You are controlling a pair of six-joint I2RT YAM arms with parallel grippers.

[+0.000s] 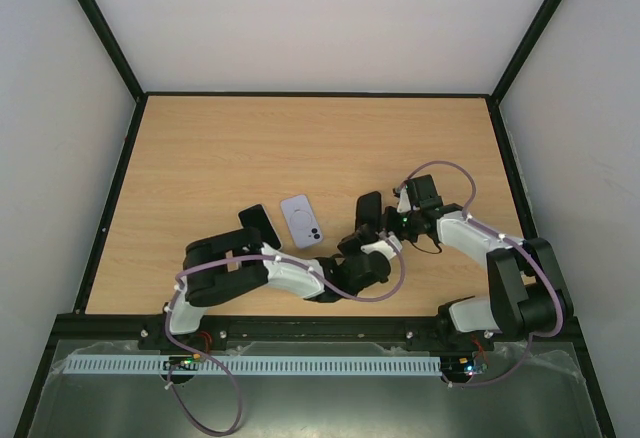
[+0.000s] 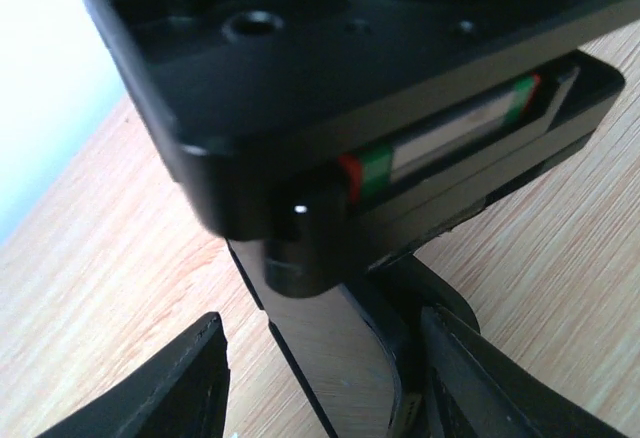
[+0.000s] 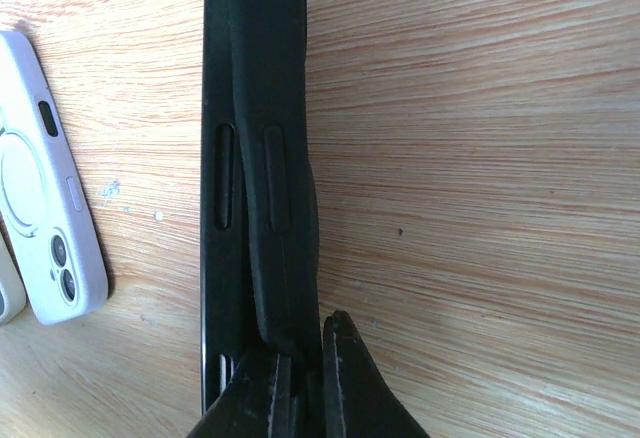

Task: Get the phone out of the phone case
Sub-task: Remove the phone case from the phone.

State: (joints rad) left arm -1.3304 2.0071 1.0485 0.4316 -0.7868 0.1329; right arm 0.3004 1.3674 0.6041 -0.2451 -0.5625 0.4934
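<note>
A black phone in a black rubber case stands on its long edge on the wooden table; in the top view it shows as a dark slab. In the right wrist view the case edge is peeled away from the phone's side. My right gripper is shut on the case's lip at the near end. My left gripper is open and straddles the phone's glossy screen. Its left finger stands clear of the phone and its right finger lies against the case.
A lavender phone case with a ring and camera cut-outs lies flat left of the grippers, and also shows in the right wrist view. A second black phone lies further left. Black frame rails border the table.
</note>
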